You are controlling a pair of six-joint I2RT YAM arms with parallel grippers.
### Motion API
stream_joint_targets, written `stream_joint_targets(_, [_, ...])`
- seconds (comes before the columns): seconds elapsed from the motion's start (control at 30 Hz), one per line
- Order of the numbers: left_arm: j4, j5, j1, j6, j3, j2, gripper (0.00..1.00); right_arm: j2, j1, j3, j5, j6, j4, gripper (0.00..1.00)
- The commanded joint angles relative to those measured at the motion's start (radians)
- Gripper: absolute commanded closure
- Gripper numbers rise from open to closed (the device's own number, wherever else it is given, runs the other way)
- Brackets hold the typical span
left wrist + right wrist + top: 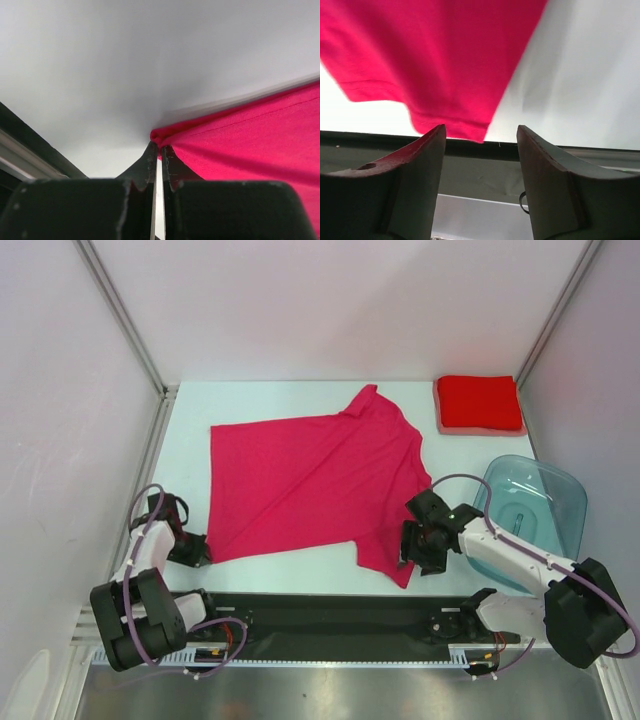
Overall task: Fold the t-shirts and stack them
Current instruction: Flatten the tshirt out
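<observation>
Pale walls box in a white table, and the magenta-pink t-shirt lies spread flat across the middle of it. A red t-shirt sits folded in the far right corner, with a blue tub against the right edge.

Down at the near left corner, the left claw is clenched on the shirt's hem corner, with cloth bunched at its tips. Over near the right, the right claw is spread wide, and the sleeve lies just ahead of the gap, not gripped.

So this looks like the set-up for the first fold. I'd say the right claw needs a deep bite on that near edge first. Then both should rise together, level and taut, and carry the near edge toward the far edge. A lopsided lift would skew the crease.
</observation>
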Motion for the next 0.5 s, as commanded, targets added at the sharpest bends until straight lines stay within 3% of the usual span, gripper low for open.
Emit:
stream_joint_targets(0.0, [0.028, -0.107, 0.066, 0.061, 0.011, -0.006, 0.95, -0.023, 0.003, -0.025, -0.02, 0.038, 0.025, 0.36])
stream_joint_targets(0.27, [0.071, -0.047, 0.074, 0.082, -0.017, 0.001, 0.94, -0.007, 0.009, -0.082, -0.124, 0.073, 0.096, 0.45])
stream_joint_targets(0.47, [0.068, -0.04, 0.074, 0.092, -0.014, -0.034, 0.85, -0.026, 0.02, -0.125, -0.17, 0.096, 0.111, 0.5])
